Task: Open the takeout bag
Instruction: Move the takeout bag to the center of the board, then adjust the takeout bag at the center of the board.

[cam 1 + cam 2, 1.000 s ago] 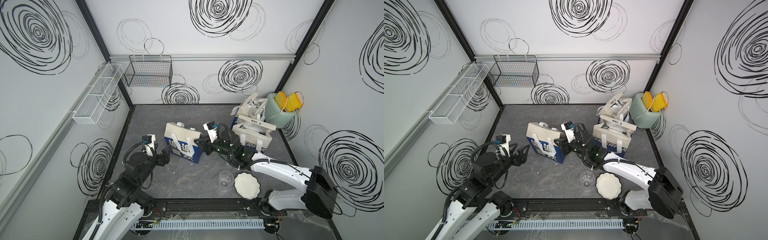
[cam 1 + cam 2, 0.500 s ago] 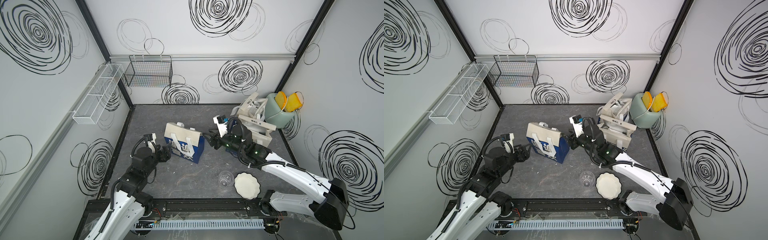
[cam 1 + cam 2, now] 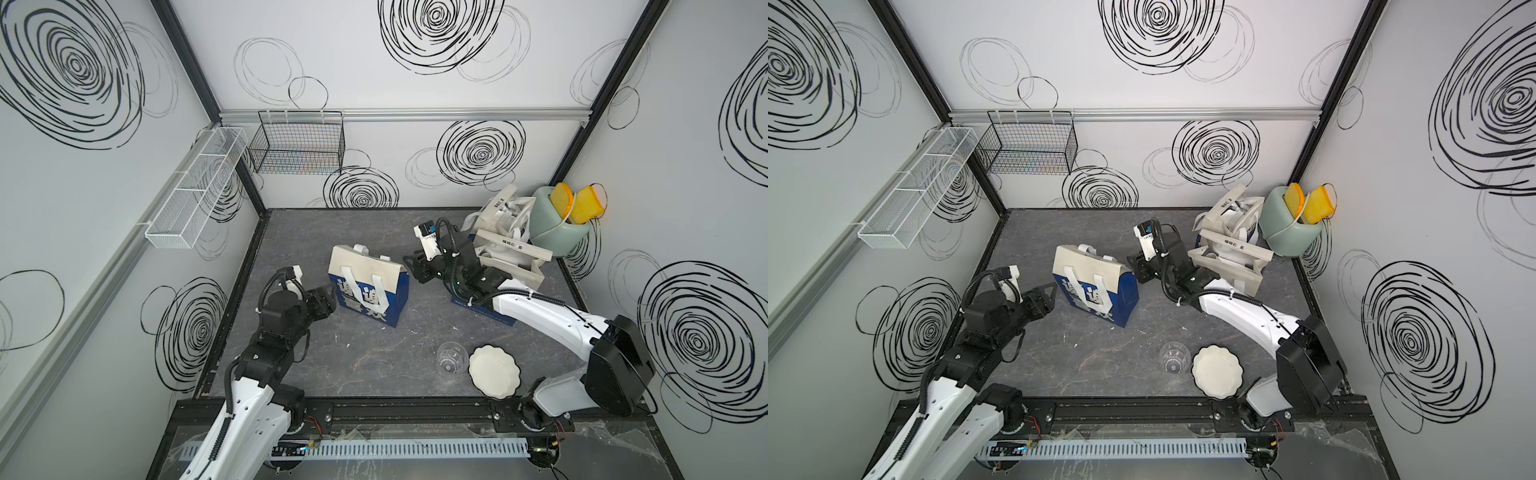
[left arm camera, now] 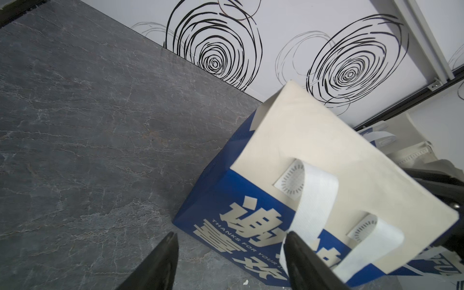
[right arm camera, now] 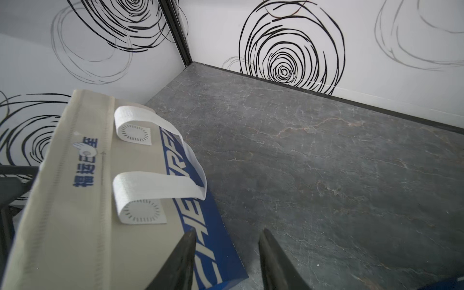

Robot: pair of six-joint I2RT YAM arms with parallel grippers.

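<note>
I'm hovering the left gripper (image 4: 231,241) and right gripper (image 5: 227,236) part-open and empty, blue-and-cream fabric takeout bag (image 3: 368,291) standing shut between them. Worrying a finger snags its white strap handle (image 4: 313,200) and tips it.

We note a dark grey, marble-veined table (image 3: 357,374). The blue-and-cream takeout bag (image 3: 368,291) stands upright mid-table. Toward the front edge a clear cup (image 3: 450,358) sits just beside a white scalloped plate (image 3: 495,371). At the far right are heaped similar bags (image 3: 513,249), with a green tub (image 3: 559,239) in the corner.
</note>
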